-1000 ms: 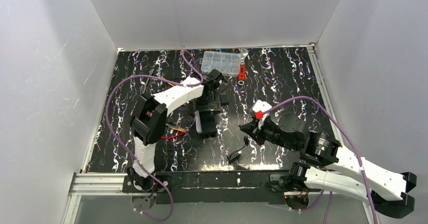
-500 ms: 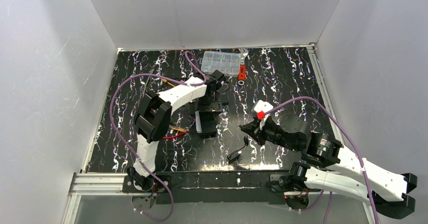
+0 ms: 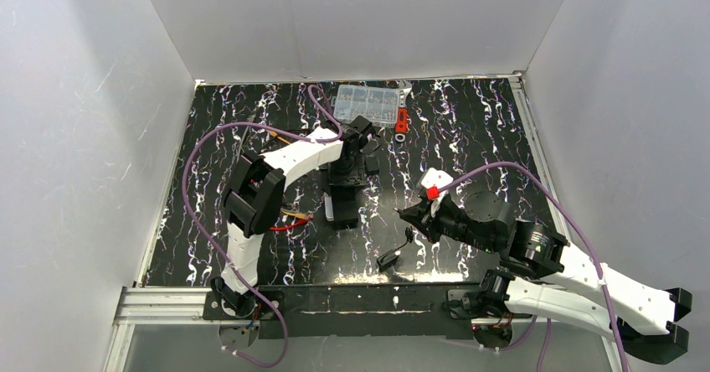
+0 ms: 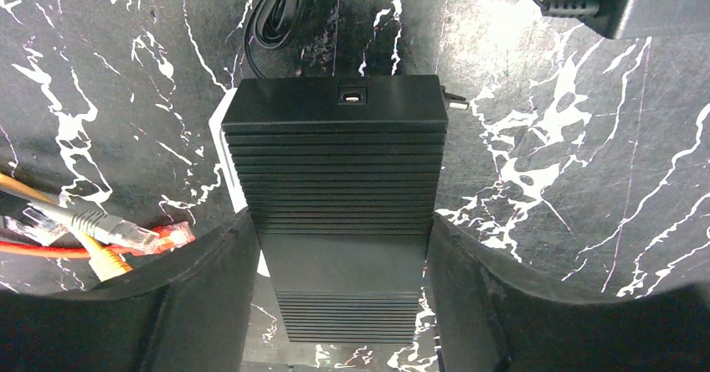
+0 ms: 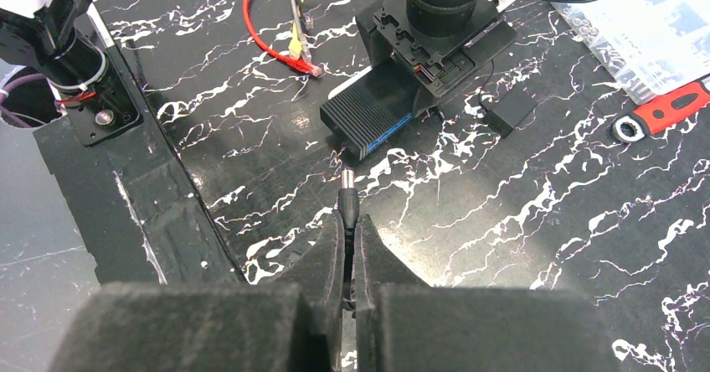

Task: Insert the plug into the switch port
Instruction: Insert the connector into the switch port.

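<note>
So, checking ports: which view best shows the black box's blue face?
Right wrist: the black box shows its blue face there. Left wrist sees only its ribbed top; overhead it is small, partly covered.

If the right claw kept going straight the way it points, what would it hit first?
Probably the flat black box, at its blue-edged face; the black power lead pinched in the right gripper would touch first. Depth is unclear, so it might meet the tabletop instead.
</note>
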Motion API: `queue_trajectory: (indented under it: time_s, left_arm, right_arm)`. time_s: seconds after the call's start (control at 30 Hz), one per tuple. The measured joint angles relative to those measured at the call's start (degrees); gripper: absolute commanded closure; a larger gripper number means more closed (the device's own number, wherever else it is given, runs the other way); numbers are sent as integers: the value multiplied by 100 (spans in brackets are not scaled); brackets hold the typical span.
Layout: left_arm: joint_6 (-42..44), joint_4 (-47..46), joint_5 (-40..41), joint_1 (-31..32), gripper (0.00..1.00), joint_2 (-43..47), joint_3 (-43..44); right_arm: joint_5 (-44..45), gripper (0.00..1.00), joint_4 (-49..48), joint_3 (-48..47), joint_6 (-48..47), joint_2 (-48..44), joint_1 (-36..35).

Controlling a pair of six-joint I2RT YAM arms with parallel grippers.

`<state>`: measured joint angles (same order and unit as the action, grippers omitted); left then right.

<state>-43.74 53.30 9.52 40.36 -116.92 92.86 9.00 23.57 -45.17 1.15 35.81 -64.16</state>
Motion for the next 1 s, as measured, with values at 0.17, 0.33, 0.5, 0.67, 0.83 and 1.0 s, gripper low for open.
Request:
queue_trajectory:
  time_s: [0.17, 0.33, 0.5, 0.67, 0.83, 1.0]
  left_arm:
    - [165, -47, -52, 0, 77, 0, -2]
    - [647, -165, -280, 0, 100, 50, -57]
    - [1367, -412, -562, 20, 95, 410, -405]
    - [2096, -488, -940, 55, 97, 1329, -964]
    - [2845, -449, -1193, 328, 98, 2344, -1364]
    - [3300, -312, -1232, 963, 94, 2694, -1689]
  right_arm:
    - [-3, 99, 0, 0, 0, 0, 0]
    - [-3, 99, 14, 0, 0, -5, 0]
    - [-1, 99, 72, -5, -10, -79, 0]
    - [-22, 99, 330, -108, -27, -103, 0]
    - [-119, 99, 504, -206, -87, -141, 0]
    - [-425, 99, 817, -297, -188, -175, 0]
